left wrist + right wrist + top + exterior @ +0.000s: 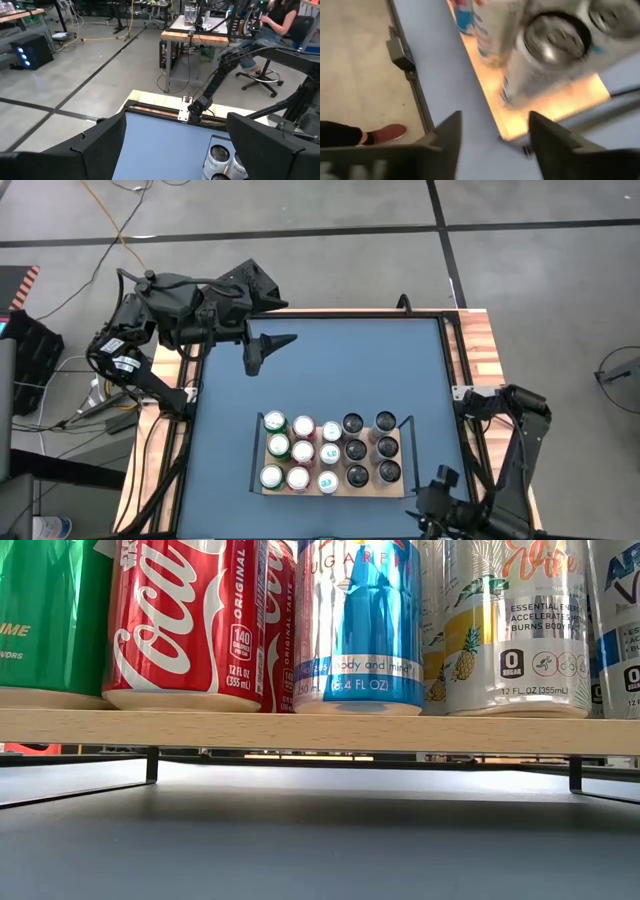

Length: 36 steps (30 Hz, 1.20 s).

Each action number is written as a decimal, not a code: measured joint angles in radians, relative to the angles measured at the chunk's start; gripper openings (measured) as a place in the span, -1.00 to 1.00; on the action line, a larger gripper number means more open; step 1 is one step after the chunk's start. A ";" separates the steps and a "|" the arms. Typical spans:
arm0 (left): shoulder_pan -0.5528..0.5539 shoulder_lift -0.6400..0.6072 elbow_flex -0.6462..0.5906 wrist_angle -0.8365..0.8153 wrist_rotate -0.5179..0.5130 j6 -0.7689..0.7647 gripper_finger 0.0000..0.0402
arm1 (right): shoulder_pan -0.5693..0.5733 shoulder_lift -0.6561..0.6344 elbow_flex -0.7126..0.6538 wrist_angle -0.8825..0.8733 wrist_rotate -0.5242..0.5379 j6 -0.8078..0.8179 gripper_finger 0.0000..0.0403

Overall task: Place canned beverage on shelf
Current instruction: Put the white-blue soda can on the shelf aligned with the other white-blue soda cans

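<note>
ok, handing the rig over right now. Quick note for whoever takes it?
Left end effector: open, empty, over the table's far left area.
Right end effector: open, empty, near the table's near right corner beside the shelf.
Shelf sits at the near middle of the table, with cans standing in rows across it.
Done: neither arm holds a can; no loose can on the table.
Left: apparently nothing; confirm, then park the arms.
</note>
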 joint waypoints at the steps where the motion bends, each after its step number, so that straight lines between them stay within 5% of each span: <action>1: 0.000 0.000 0.000 0.000 0.002 0.000 0.65 | -0.007 0.000 0.000 0.016 0.000 -0.031 -0.10; 7: 0.000 0.000 0.000 -0.030 0.003 -0.020 0.65 | -0.052 0.000 0.000 0.068 0.000 -0.191 -0.92; 36: 0.000 0.000 0.000 -0.109 0.001 -0.064 0.65 | -0.114 0.001 0.000 -0.095 -0.013 -0.219 -1.00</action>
